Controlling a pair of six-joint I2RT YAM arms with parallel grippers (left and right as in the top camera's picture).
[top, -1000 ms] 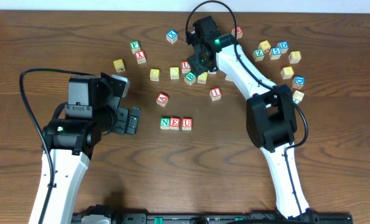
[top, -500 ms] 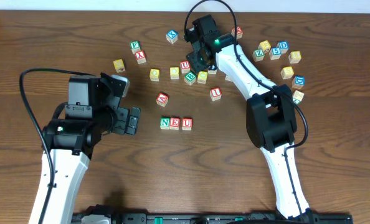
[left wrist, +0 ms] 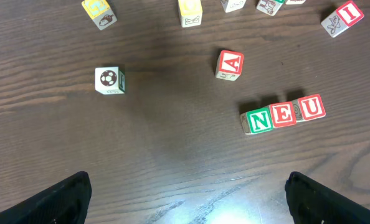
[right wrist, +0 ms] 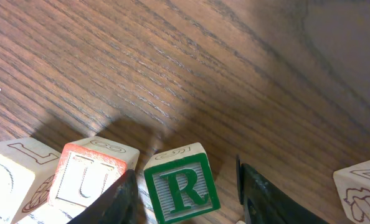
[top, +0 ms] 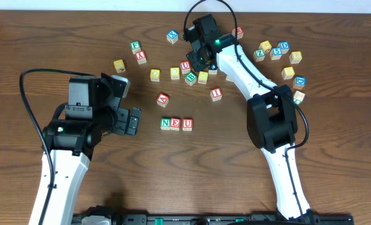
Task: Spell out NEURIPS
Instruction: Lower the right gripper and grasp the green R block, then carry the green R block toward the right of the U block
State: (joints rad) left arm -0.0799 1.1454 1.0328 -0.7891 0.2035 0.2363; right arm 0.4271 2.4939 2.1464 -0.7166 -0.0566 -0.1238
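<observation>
Since a second ago my right gripper (top: 199,57) has edged slightly left, beside a loose U cube (top: 185,65). The N-E-U row (top: 176,124) sits mid-table.

On the left wrist camera my left gripper (left wrist: 185,202) is released and empty.

On the right wrist camera the jaws straddle the R cube (right wrist: 182,186), not yet clenched.

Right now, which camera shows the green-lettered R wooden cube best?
Right wrist: the green-lettered R wooden cube fills the lower frame, its letter sharp, between the right gripper's fingers. Overhead, it is too small to pick out. Left wrist does not show it legibly.
</observation>
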